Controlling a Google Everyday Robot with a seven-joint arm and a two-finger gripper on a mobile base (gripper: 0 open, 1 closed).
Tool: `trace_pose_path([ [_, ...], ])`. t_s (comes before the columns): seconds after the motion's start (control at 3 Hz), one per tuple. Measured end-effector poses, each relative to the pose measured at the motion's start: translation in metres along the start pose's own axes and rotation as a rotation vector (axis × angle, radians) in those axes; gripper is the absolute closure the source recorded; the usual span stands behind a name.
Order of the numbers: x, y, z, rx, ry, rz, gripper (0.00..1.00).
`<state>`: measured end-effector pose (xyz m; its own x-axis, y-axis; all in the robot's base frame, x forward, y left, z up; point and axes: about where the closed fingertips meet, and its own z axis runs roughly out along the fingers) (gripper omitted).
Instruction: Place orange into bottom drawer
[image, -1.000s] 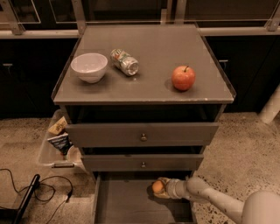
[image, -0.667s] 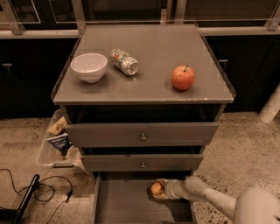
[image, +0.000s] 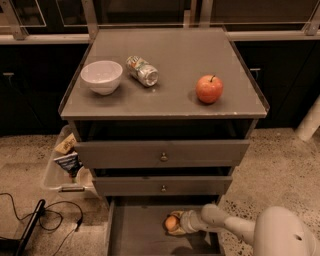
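Observation:
The orange is small and round, held between the fingers of my gripper low inside the open bottom drawer. The drawer is a shallow grey tray pulled out below two shut drawers with brass knobs. My white arm reaches in from the lower right, over the drawer's right side. The gripper is shut on the orange, just above or touching the drawer floor; I cannot tell which.
On the cabinet top stand a white bowl, a tipped can and a red apple. A clear bin with snack bags sits on the floor left of the cabinet. Black cables lie on the floor at lower left.
My gripper with the orange has shifted slightly left and deeper over the bottom drawer's floor. Nothing else has moved.

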<state>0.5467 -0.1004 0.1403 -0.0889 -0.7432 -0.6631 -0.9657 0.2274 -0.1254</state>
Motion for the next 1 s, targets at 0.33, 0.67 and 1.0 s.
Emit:
trace_pose_path([
  [0.33,-0.0004,0.0002,0.0005,-0.001,0.0,-0.001,0.81],
  [0.67,-0.0004,0.0003,0.0005,-0.001,0.0,-0.001,0.58],
  [1.0,-0.0005,0.0003,0.0005,-0.001,0.0,-0.001,0.35],
])
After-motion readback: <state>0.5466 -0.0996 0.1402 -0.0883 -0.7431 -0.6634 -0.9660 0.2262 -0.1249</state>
